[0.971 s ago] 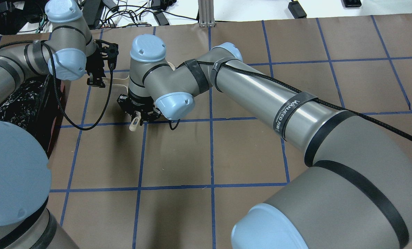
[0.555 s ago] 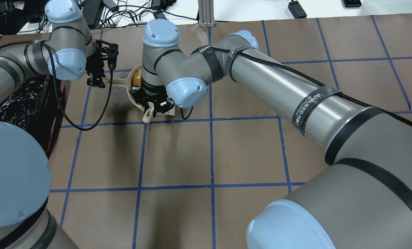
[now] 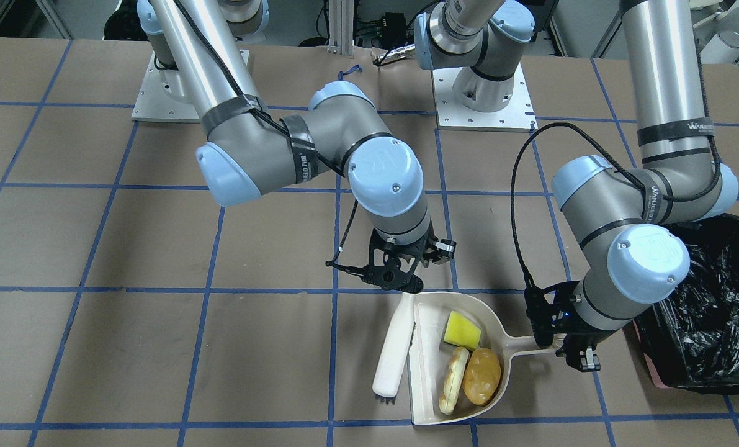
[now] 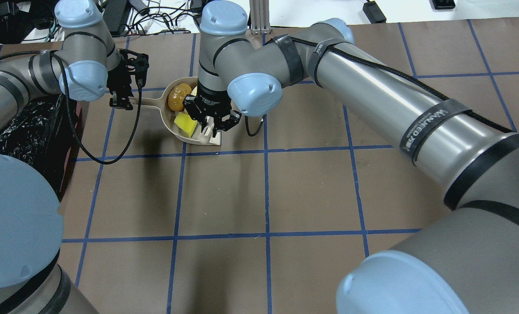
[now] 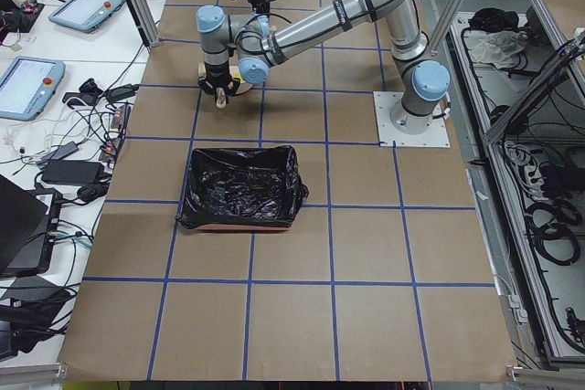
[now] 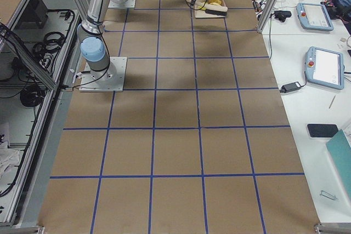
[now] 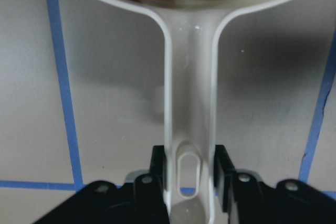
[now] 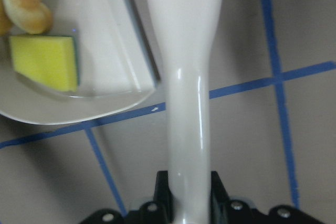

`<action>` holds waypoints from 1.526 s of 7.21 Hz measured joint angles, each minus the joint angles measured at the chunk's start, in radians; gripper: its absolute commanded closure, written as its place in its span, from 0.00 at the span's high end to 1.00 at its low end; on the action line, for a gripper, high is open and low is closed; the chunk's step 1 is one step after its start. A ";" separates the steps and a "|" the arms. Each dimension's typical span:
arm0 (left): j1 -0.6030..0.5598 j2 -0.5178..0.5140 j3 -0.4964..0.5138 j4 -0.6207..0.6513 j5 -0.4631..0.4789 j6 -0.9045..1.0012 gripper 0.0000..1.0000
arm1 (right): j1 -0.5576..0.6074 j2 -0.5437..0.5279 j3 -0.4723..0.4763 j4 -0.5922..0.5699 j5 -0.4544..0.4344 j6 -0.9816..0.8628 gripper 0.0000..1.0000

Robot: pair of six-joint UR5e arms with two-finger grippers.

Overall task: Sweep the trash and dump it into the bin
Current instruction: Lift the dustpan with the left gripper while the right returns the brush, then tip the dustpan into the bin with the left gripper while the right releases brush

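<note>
The beige dustpan lies flat on the table and holds all three trash pieces: the yellow-green wedge, the cream curved slice and the golden-brown lump. My left gripper is shut on the dustpan's handle. My right gripper is shut on the white brush, whose handle lies along the pan's open edge. The overhead view shows the lump and the wedge beside my right gripper. The bin, lined with a black bag, stands just beyond my left wrist.
The table is brown paper with a blue tape grid. The two arm bases stand at the robot's side of the table. Cables and tablets lie beyond the table's far edge. The bin also shows in the overhead view.
My right gripper has moved right and away from the robot with the brush, uncovering the dustpan and the trash in it. My left gripper has held still on the handle.
</note>
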 measured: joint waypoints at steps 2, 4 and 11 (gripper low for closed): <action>0.051 0.014 0.004 -0.009 -0.107 0.020 0.10 | -0.152 -0.090 0.088 0.056 -0.079 -0.183 0.00; 0.139 0.034 0.025 -0.058 -0.189 0.038 0.10 | -0.348 -0.168 0.197 0.051 -0.155 -0.419 0.00; 0.606 0.076 0.324 -0.454 -0.190 0.477 0.09 | -0.680 -0.191 0.360 -0.080 -0.293 -0.910 0.00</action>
